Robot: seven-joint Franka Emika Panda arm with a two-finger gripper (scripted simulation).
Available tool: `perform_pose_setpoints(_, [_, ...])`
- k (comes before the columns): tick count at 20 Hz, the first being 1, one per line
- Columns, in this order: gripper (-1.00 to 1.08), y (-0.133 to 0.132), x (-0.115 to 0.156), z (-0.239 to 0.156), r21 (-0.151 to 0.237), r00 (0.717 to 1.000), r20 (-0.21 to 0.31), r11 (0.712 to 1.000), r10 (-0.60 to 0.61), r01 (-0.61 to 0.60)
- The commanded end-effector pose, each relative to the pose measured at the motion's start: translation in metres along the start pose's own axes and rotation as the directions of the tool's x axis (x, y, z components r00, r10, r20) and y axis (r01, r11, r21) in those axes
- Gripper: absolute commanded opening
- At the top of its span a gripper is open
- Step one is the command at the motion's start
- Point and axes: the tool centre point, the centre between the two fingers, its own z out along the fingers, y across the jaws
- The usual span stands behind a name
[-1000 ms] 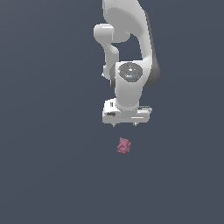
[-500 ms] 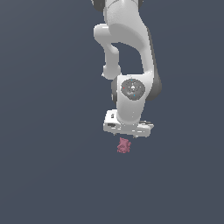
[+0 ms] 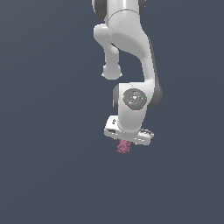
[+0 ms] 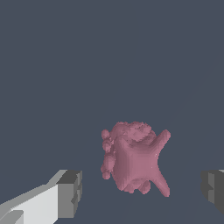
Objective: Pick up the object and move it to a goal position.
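The object point(image 4: 133, 159) is a small dusky-pink lumpy thing lying on the dark grey floor. In the wrist view it sits between my two fingertips, one finger point(image 4: 70, 192) on one side and the other finger point(image 4: 213, 186) on the far side, with a gap on both sides. My gripper point(image 4: 141, 189) is open and touches nothing. In the exterior view the white hand hangs right over the object point(image 3: 124, 147), hiding its upper part, and the gripper point(image 3: 127, 142) fingers are mostly hidden behind the hand.
The white arm point(image 3: 131, 57) reaches down from the top of the exterior view. The floor point(image 3: 48, 166) is a plain dark grey surface with no other things on it.
The hand has come down toward the object over the last second. It was clearly above it, and now its lower edge covers the object's top. The object has not moved.
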Motion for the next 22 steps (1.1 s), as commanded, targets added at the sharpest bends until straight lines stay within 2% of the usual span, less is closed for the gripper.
perform_pose_setpoints(1, [1.00, 0.000, 0.002, 0.001, -0.001, 1.000, -0.002, 1.000, 0.007, -0.007])
perform_pose_setpoints(6, [1.00, 0.000, 0.001, 0.007, 0.000, 1.000, -0.001, 1.000, 0.003, -0.003])
perform_pose_setpoints(15, [1.00, 0.000, 0.000, 0.049, -0.001, 1.000, -0.002, 1.000, 0.007, -0.007])
perform_pose_setpoints(20, [1.00, -0.001, 0.002, 0.051, -0.001, 1.000, -0.002, 1.000, 0.007, -0.007])
perform_pose_setpoints(21, [-1.00, -0.001, 0.002, 0.051, -0.001, 1.000, -0.002, 1.000, 0.007, -0.007])
perform_pose_setpoints(22, [-1.00, -0.001, 0.002, 0.051, -0.001, 1.000, -0.002, 1.000, 0.007, -0.007])
